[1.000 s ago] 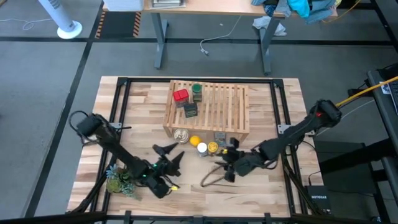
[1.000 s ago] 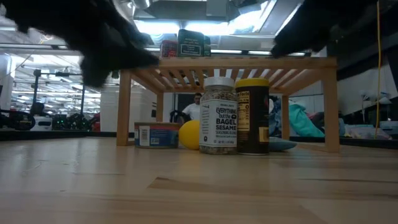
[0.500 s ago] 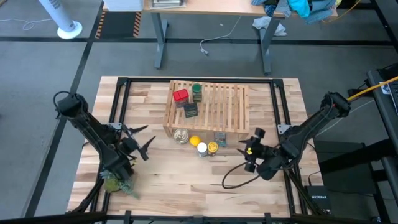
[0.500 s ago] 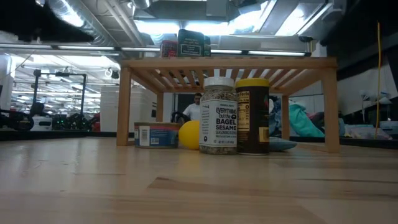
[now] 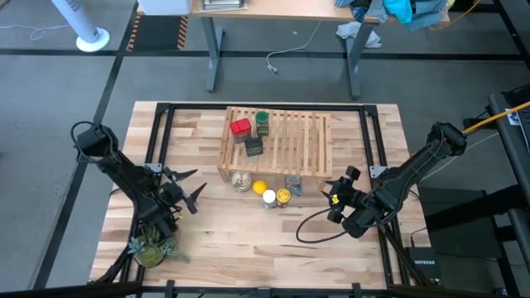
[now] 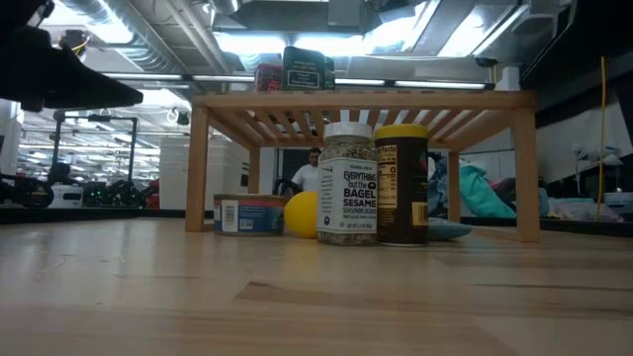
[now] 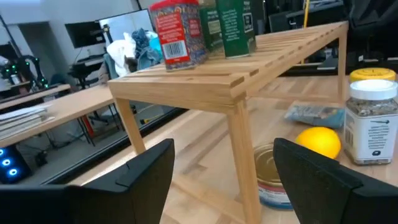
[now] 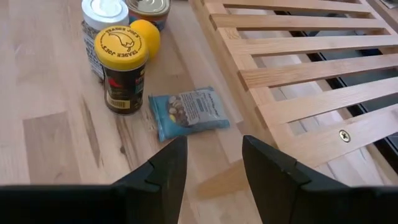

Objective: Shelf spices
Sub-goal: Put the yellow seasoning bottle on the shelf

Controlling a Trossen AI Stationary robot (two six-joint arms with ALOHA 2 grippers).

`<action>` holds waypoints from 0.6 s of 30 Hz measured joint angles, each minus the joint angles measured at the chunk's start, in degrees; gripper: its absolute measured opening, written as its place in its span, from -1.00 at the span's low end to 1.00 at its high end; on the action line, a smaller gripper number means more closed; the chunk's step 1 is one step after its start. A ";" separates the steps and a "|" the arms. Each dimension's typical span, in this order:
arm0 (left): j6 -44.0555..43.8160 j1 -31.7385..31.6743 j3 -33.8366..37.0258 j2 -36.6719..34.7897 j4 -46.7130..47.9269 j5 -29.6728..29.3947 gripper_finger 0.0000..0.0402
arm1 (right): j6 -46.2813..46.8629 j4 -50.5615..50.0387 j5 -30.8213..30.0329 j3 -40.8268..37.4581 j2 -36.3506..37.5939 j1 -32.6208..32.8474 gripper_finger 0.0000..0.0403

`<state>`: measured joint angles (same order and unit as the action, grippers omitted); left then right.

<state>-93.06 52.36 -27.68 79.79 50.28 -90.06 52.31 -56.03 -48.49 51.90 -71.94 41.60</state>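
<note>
While three spices sit on the shelf (image 5: pixel 286 142), white-lidded jar (image 5: pixel 269 198) and yellow-lidded jar (image 5: pixel 283 196) wait just before it, left pincer (image 5: pixel 190 187) wide and right pincer (image 5: pixel 339 189) partly open, both empty.

High view looks down at a slant on whole table. Low view sits at tabletop level. Both wrist views close; all share shelf (image 5: pixel 276 146).

Both arms pulled back from table centre. Left gripper (image 5: pixel 184 189) went from about 6 o'clock of the shelf (image 5: pixel 290 141), near the front middle, out to 8 o'clock by the left edge, jaws open, empty. Right gripper (image 5: pixel 341 189) retreated from beside the yellow-lidded jar (image 5: pixel 283 195) to 4 o'clock, near the right rail, empty.
</note>
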 joint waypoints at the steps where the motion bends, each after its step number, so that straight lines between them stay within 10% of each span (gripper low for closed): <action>1: 0.07 -0.20 0.00 0.02 -0.02 0.00 0.33 | 0.00 0.04 0.00 0.00 0.00 0.00 -0.20; 18: 11.63 -6.08 -0.07 -9.49 4.87 0.02 0.33 | -0.09 0.15 -2.88 0.00 0.00 0.00 -0.20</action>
<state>-81.42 46.28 -27.75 70.30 55.15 -90.04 52.22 -55.88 -51.37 51.90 -71.94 41.60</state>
